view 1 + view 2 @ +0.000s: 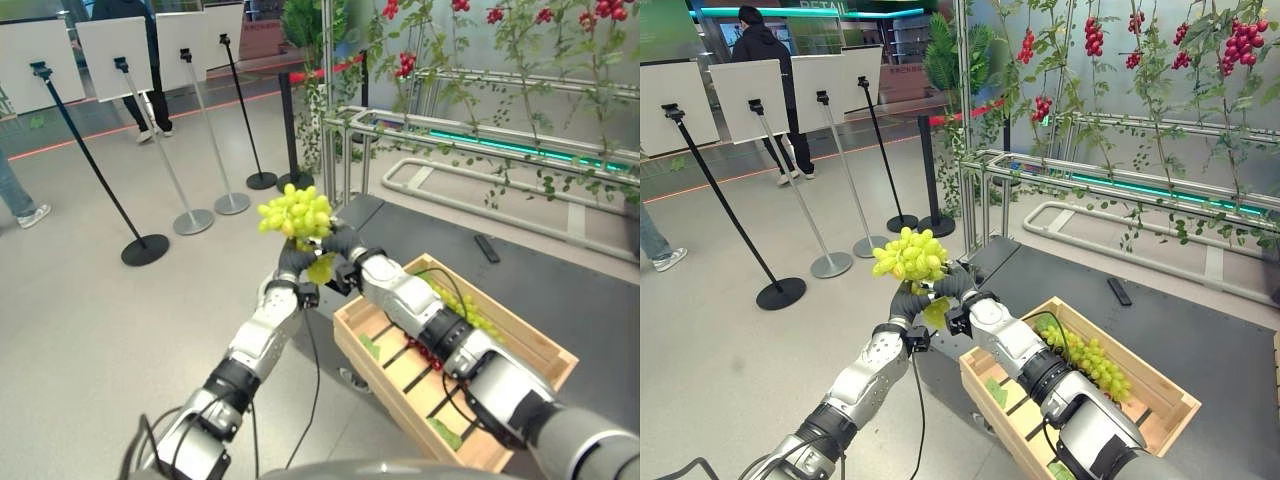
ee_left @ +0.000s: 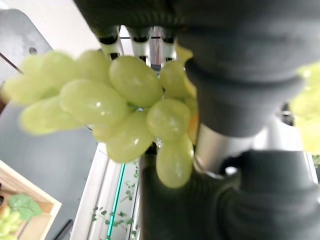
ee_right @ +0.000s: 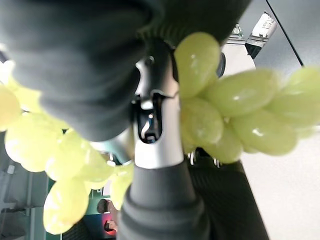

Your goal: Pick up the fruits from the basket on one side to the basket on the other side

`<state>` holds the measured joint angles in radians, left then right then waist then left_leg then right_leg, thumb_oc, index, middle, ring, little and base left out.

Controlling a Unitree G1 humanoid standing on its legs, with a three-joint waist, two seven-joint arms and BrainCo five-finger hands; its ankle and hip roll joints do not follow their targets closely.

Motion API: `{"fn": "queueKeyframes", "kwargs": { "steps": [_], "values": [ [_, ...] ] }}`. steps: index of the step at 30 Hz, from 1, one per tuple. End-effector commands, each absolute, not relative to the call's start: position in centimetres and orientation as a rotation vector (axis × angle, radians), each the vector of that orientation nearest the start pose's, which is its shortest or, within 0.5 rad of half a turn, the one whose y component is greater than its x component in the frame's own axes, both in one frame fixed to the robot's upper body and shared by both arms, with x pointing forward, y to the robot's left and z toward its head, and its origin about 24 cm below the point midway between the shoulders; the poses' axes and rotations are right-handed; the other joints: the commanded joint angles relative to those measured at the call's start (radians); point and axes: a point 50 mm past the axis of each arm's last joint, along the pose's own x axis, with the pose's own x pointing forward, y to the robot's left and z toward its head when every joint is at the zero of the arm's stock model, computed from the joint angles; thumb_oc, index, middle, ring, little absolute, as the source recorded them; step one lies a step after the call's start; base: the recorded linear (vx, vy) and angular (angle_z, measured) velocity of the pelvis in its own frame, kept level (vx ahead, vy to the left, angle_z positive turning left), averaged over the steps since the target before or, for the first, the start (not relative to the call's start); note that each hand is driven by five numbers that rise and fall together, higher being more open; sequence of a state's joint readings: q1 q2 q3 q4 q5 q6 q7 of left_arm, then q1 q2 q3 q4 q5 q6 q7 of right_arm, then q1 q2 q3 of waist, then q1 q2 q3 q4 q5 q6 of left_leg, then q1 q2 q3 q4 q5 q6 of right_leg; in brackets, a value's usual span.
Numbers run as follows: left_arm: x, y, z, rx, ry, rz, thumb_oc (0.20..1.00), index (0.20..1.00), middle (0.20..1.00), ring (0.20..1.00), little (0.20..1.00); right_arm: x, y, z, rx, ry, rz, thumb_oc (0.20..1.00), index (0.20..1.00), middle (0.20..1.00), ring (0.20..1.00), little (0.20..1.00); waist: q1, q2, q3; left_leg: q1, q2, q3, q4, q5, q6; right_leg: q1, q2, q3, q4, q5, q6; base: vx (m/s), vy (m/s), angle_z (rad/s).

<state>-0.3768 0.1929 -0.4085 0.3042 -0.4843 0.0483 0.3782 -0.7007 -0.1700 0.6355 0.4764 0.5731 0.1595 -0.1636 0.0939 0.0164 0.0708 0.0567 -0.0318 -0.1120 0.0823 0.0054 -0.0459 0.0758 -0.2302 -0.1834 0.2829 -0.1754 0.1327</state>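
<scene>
**A:** so where's the fruit right now?

**B:** up in the air. I've got a bunch of green grapes (image 1: 296, 212) raised above the near-left corner of the wooden crate (image 1: 545, 352), out over the grey floor (image 1: 90, 310). Both my hands meet right under it. My left hand (image 1: 294, 259) comes up from the lower left with its fingers curled around the bottom of the bunch, and my right hand (image 1: 343, 243) reaches across from the right, pressed up against the same bunch

**A:** right hand actually gripping it too?

**B:** looks like it. Up close from that wrist, grapes bulge out on both sides of a silver finger (image 3: 156, 125), so it's clamped in among them. The left wrist shot has grapes packed between fingers (image 2: 111, 42) and thumb as well

**A:** anything left in the crate?

**B:** yep, another green bunch (image 1: 1092, 360) lies against the far side of it, plus a few green leaves (image 1: 446, 432) on the slats. The crate sits on a dark platform (image 1: 600, 300), with the tomato vines (image 1: 1160, 60) beyond
</scene>
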Motion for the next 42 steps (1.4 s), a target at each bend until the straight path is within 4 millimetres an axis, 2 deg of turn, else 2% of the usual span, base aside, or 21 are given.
{"fn": "queueKeyframes", "kwargs": {
  "steps": [1, 14, 15, 22, 28, 29, 31, 32, 33, 35, 36, 38, 39, 40, 42],
  "values": [
    [33.7, 9.6, 9.7, -0.162, -0.049, -0.003, 0.2, 0.2, 0.2, 0.2, 0.2, 29.8, 3.5, 12.6, 0.17, -0.03, 0.765, 0.2, 0.2, 0.2, 0.2, 0.2, -0.018, -0.027, -0.02, -0.008, 0.015, 0.015, 0.078, -0.162, -0.011, -0.007, -0.051, -0.008, -0.056, 0.047, 0.026, 0.0, 0.0, 0.0],
    [33.3, 10.2, 8.9, -0.172, -0.024, 0.0, 0.2, 0.2, 0.2, 0.2, 0.2, 29.7, 2.9, 12.6, 0.183, -0.041, 0.762, 0.2, 0.2, 0.2, 0.2, 0.2, -0.024, -0.023, -0.024, -0.002, 0.016, 0.018, 0.073, -0.161, -0.01, -0.005, -0.051, -0.007, -0.057, 0.046, 0.025, 0.0, 0.0, 0.0],
    [33.3, 10.2, 8.9, -0.169, -0.024, 0.002, 0.2, 0.2, 0.2, 0.2, 0.2, 29.7, 2.9, 12.6, 0.18, -0.042, 0.761, 1.0, 1.0, 1.0, 1.0, 1.0, -0.024, -0.023, -0.024, -0.002, 0.016, 0.018, 0.073, -0.161, -0.01, -0.005, -0.05, -0.007, -0.057, 0.046, 0.026, 0.0, 0.0, 0.0],
    [33.1, 10.5, 8.7, -0.172, -0.021, 0.01, 0.2, 0.2, 0.2, 0.2, 0.2, 29.5, 2.4, 13.1, 0.176, -0.07, 0.771, 1.0, 1.0, 1.0, 1.0, 1.0, -0.028, -0.022, -0.023, 0.0, 0.019, 0.019, 0.074, -0.161, -0.011, -0.004, -0.051, -0.007, -0.057, 0.046, 0.025, 0.0, 0.0, 0.0],
    [32.7, 11.9, 8.4, -0.175, -0.026, 0.038, 0.2, 0.2, 0.2, 0.2, 0.2, 29.0, 0.4, 14.0, 0.177, -0.148, 0.772, 1.0, 1.0, 1.0, 1.0, 1.0, -0.04, -0.017, -0.019, -0.003, 0.019, 0.023, 0.075, -0.16, -0.011, -0.009, -0.05, -0.003, -0.055, 0.044, 0.024, 0.0, -0.002, -0.01],
    [32.4, 12.9, 8.3, -0.178, -0.03, 0.068, 0.2, 0.2, 0.2, 0.2, 0.2, 29.1, -1.1, 14.2, 0.161, -0.181, 0.732, 1.0, 1.0, 1.0, 1.0, 1.0, -0.046, -0.017, -0.015, -0.005, 0.02, 0.025, 0.077, -0.161, -0.011, -0.014, -0.049, 0.0, -0.054, 0.045, 0.024, -0.01, -0.018, -0.05],
    [31.9, 14.0, 7.9, -0.188, -0.03, 0.098, 0.2, 0.2, 0.2, 0.2, 0.2, 29.1, -2.8, 13.9, 0.146, -0.196, 0.683, 1.0, 1.0, 1.0, 1.0, 1.0, -0.05, -0.014, -0.01, -0.006, 0.022, 0.028, 0.077, -0.16, -0.012, -0.016, -0.048, 0.002, -0.054, 0.044, 0.022, -0.01, -0.02, -0.08],
    [31.8, 14.0, 7.9, -0.188, -0.029, 0.097, 0.2, 0.2, 0.2, 0.2, 0.2, 29.1, -2.8, 13.9, 0.146, -0.195, 0.683, 1.0, 1.0, 1.0, 1.0, 1.0, -0.05, -0.014, -0.011, -0.006, 0.022, 0.028, 0.078, -0.16, -0.012, -0.016, -0.048, 0.002, -0.054, 0.044, 0.022, -0.01, -0.019, -0.12],
    [31.1, 15.0, 7.5, -0.204, -0.026, 0.128, 0.2, 0.2, 0.2, 0.2, 0.2, 29.2, -5.0, 13.7, 0.112, -0.216, 0.605, 1.0, 1.0, 1.0, 1.0, 1.0, -0.055, -0.012, -0.007, -0.005, 0.024, 0.029, 0.076, -0.16, -0.013, -0.016, -0.046, 0.005, -0.057, 0.044, 0.022, 0.0, -0.019, -0.1],
    [30.8, 15.3, 7.2, -0.212, -0.022, 0.135, 0.2, 0.2, 0.2, 0.2, 0.2, 29.2, -5.7, 13.3, 0.112, -0.209, 0.581, 1.0, 1.0, 1.0, 1.0, 1.0, -0.056, -0.01, -0.008, -0.004, 0.025, 0.03, 0.075, -0.16, -0.013, -0.018, -0.045, 0.005, -0.056, 0.043, 0.022, -0.01, -0.018, -0.06],
    [30.1, 16.4, 6.6, -0.234, -0.008, 0.164, 0.2, 0.2, 0.2, 0.2, 0.2, 29.2, -7.6, 13.2, 0.069, -0.226, 0.517, 1.0, 1.0, 1.0, 1.0, 1.0, -0.059, -0.007, -0.006, -0.006, 0.026, 0.03, 0.075, -0.158, -0.014, -0.02, -0.042, 0.008, -0.058, 0.042, 0.02, -0.01, -0.022, -0.1],
    [29.7, 16.7, 6.4, -0.247, -0.004, 0.172, 0.2, 0.2, 0.2, 0.2, 0.2, 29.0, -8.2, 12.8, 0.087, -0.208, 0.499, 1.0, 1.0, 1.0, 1.0, 1.0, -0.06, -0.005, -0.006, -0.007, 0.028, 0.03, 0.076, -0.158, -0.015, -0.022, -0.041, 0.009, -0.059, 0.042, 0.019, -0.01, -0.025, -0.1],
    [29.0, 17.5, 5.8, -0.26, 0.011, 0.188, 0.2, 0.2, 0.2, 0.2, 0.2, 28.8, -9.5, 12.3, 0.077, -0.2, 0.467, 1.0, 1.0, 1.0, 1.0, 1.0, -0.063, -0.001, -0.005, -0.006, 0.031, 0.03, 0.072, -0.157, -0.017, -0.02, -0.038, 0.007, -0.066, 0.041, 0.017, 0.0, -0.017, -0.05],
    [29.0, 17.5, 5.8, -0.26, 0.011, 0.188, 0.2, 0.2, 0.2, 0.2, 0.2, 28.8, -9.5, 12.3, 0.077, -0.2, 0.467, 1.0, 1.0, 1.0, 1.0, 1.0, -0.063, -0.001, -0.005, -0.006, 0.031, 0.03, 0.072, -0.157, -0.017, -0.02, -0.038, 0.007, -0.066, 0.041, 0.017, 0.0, 0.0, 0.0],
    [28.0, 18.7, 5.3, -0.28, 0.012, 0.22, 0.2, 0.2, 0.2, 0.2, 0.2, 28.4, -11.6, 11.5, 0.089, -0.179, 0.391, 1.0, 1.0, 1.0, 1.0, 1.0, -0.067, 0.008, -0.003, -0.009, 0.034, 0.029, 0.071, -0.156, -0.021, -0.02, -0.034, 0.006, -0.074, 0.038, 0.014, 0.0, 0.0, 0.0]
  ]
}}
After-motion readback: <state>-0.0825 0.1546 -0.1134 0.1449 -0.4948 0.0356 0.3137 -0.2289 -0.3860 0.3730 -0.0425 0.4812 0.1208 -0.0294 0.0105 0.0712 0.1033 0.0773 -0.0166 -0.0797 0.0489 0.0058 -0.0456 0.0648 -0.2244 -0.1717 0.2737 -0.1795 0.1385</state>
